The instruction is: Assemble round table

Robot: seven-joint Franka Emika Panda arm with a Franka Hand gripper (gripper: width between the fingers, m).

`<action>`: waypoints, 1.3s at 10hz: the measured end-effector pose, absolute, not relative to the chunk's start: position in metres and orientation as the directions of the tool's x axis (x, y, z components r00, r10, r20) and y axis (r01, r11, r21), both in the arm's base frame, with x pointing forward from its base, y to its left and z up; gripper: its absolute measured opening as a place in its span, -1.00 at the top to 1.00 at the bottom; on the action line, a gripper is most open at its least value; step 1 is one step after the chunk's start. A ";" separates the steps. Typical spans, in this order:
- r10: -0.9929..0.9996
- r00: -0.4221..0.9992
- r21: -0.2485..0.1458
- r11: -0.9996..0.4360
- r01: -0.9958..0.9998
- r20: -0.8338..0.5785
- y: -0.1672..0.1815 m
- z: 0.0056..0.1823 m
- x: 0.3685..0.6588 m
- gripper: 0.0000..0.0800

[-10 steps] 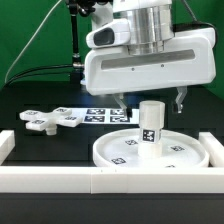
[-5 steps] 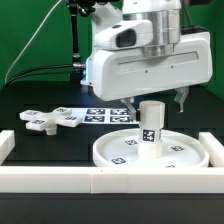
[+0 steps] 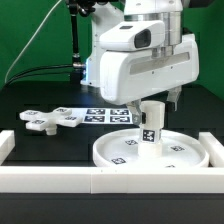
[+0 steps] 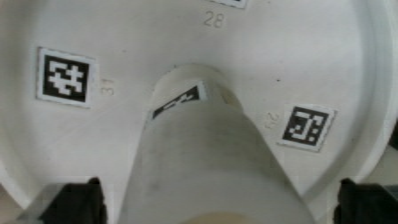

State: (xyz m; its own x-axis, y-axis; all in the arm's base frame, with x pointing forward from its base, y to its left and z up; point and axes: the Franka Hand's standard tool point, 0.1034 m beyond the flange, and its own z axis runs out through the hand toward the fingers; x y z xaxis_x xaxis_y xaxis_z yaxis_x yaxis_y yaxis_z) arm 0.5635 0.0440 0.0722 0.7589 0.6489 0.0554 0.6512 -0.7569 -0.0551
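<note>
Straddling the cylinder leg (image 3: 151, 124) on the round disc (image 3: 112, 152) with released pincer (image 4: 222, 202), fingertips (image 4: 75, 200) mostly cut off; sinking lower than a second ago.

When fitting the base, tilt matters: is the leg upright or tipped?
Upright. In the exterior view the leg stands vertical on the disc, both its sides running straight up.

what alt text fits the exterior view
A robot's open end effector hangs over a short white cylinder leg standing upright on a large white rimmed round disc. A flat white cross-shaped base lies on the black table, toward the exterior view's left.
</note>
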 end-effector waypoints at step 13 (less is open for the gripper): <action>0.998 0.055 0.023 -0.054 0.998 -0.029 0.036 0.071 0.566 -0.62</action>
